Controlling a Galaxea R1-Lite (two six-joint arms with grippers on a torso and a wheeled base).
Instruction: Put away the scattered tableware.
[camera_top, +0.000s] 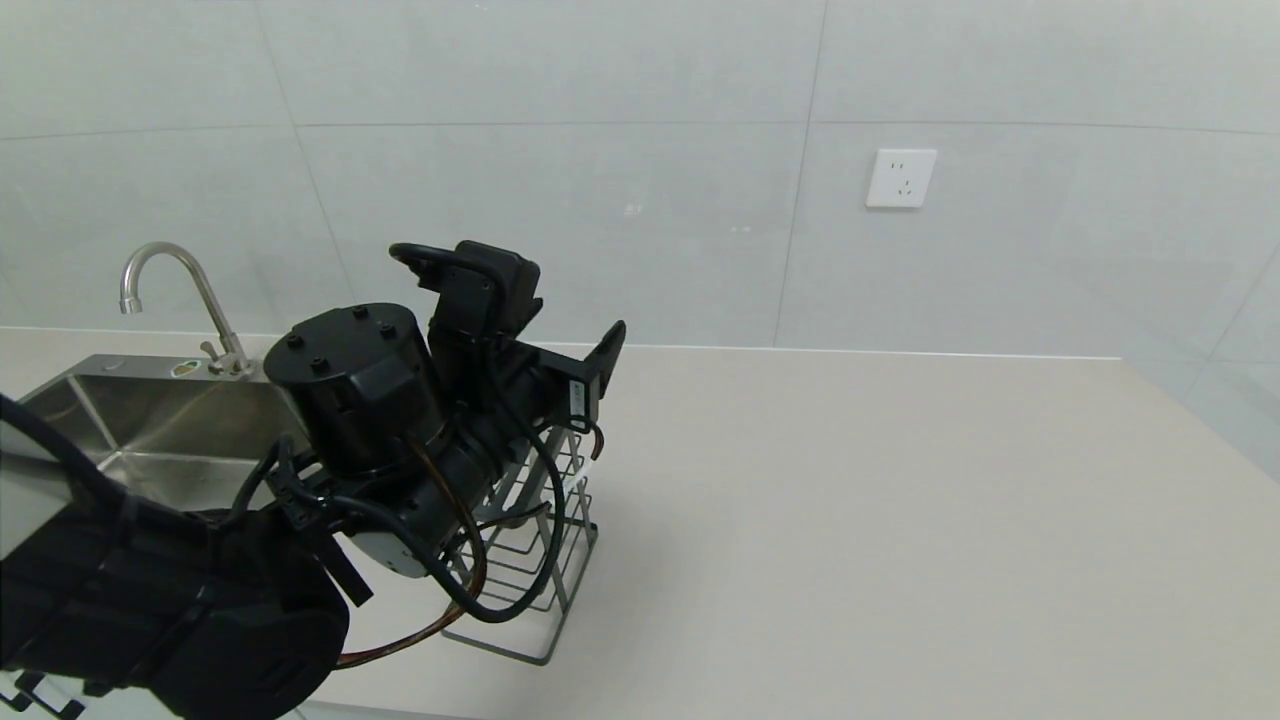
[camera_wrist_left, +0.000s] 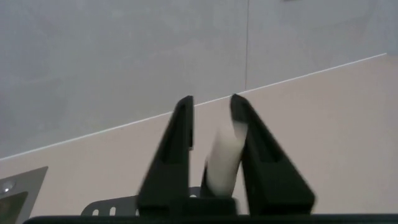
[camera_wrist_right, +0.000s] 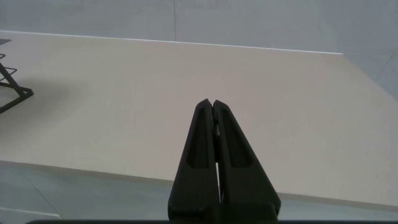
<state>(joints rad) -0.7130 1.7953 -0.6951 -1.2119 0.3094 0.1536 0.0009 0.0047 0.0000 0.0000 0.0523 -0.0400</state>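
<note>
Left pincer (camera_wrist_left: 211, 102), beige counter (camera_top: 850, 500), grey tiled wall (camera_top: 600, 150)

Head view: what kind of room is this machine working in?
Most likely a kitchen. A steel sink with a curved faucet is set into a pale countertop, a wire rack stands beside the sink, and the wall behind is tiled, with a socket.
</note>
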